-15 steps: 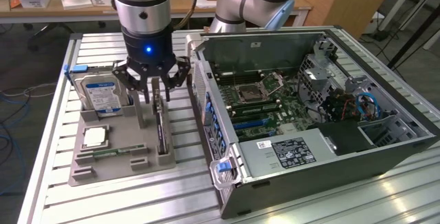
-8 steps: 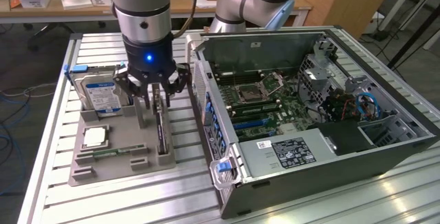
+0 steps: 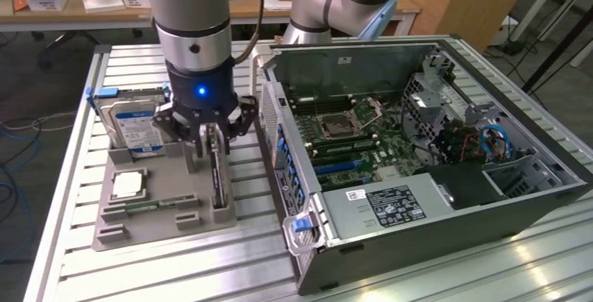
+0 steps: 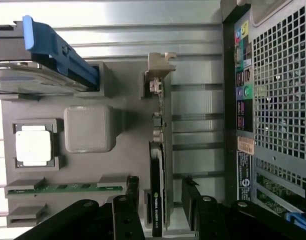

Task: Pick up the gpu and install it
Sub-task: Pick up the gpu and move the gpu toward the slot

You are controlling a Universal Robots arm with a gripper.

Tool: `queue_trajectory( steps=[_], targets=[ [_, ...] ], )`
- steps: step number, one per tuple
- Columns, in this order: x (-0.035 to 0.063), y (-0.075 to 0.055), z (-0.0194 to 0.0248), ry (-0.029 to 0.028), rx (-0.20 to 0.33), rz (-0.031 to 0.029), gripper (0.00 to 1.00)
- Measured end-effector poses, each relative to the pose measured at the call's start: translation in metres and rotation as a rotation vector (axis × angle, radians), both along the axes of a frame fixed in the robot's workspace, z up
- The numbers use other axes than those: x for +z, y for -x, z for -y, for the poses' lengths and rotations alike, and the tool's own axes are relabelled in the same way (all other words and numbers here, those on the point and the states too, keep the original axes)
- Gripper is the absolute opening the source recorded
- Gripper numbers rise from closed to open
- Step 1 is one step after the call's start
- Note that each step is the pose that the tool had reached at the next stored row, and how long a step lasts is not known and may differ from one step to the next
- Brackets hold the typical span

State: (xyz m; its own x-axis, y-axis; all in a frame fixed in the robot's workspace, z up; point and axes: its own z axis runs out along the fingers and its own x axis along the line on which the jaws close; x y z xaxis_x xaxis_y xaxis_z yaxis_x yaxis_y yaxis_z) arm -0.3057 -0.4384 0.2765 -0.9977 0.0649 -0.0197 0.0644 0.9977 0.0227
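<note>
Wrist view: fingers (image 4: 194, 200) spread, straddling gpu (image 4: 156, 190) without contact; gpu end cut off.

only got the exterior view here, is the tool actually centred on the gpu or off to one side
Observer: In the wrist view the gpu stands edge-on between the two fingers of the tool, with a gap on each side.
Operator: so no grip on it
Observer: None. The fingers are open and neither one touches the card.
Operator: sure thats the gpu and not the ram
Observer: Yes. The card's upper edge carries an nvidia quadro label.
</note>
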Motion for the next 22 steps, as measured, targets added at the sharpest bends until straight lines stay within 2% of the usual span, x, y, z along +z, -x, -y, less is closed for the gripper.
queue_trajectory(
  steps=[5,8,22],
  targets=[
    [-0.0064,0.001,0.0036,0.0050,0.000,0.0000,0.47],
    [-0.0111,0.001,0.0038,0.0079,0.000,0.0000,0.47],
    [-0.0322,0.002,0.0037,0.0124,0.000,0.0000,0.47]
  ],
)
